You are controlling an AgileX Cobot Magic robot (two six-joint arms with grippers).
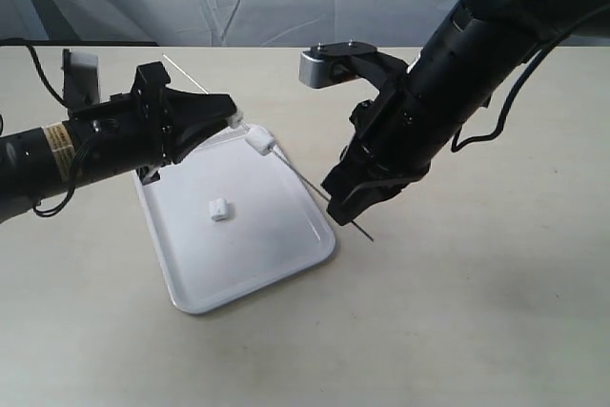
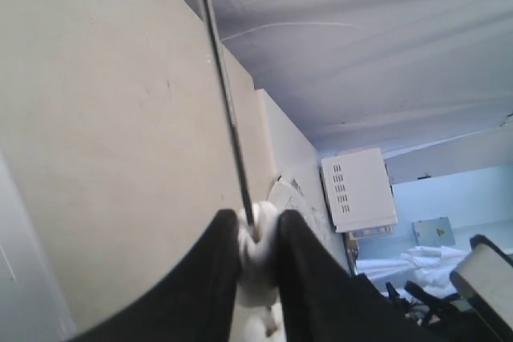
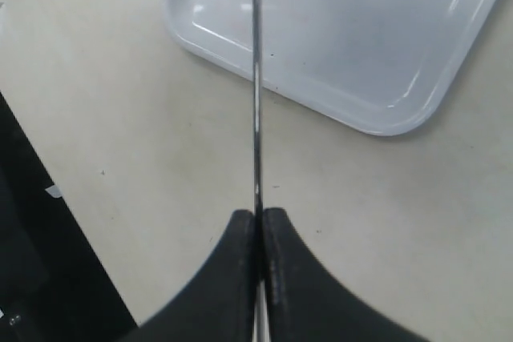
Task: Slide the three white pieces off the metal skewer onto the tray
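The white tray (image 1: 257,245) lies mid-table, and one white piece (image 1: 218,209) rests loose on it. The thin metal skewer (image 1: 300,176) slants above the tray's far right edge. My left gripper (image 1: 232,119) is shut on a white piece (image 2: 258,252) threaded on the skewer (image 2: 224,94). Just below it, a second threaded piece (image 1: 259,142) sits free on the rod. My right gripper (image 1: 337,201) is shut on the skewer's lower end, off the tray's right rim. In the right wrist view the fingers (image 3: 240,262) pinch the rod (image 3: 256,78), with the tray (image 3: 361,30) beyond.
The right arm's silver camera block (image 1: 320,68) hangs above the table behind the tray. The black left arm and its black cables (image 1: 38,73) sit at the far left. Grey cloth backs the table.
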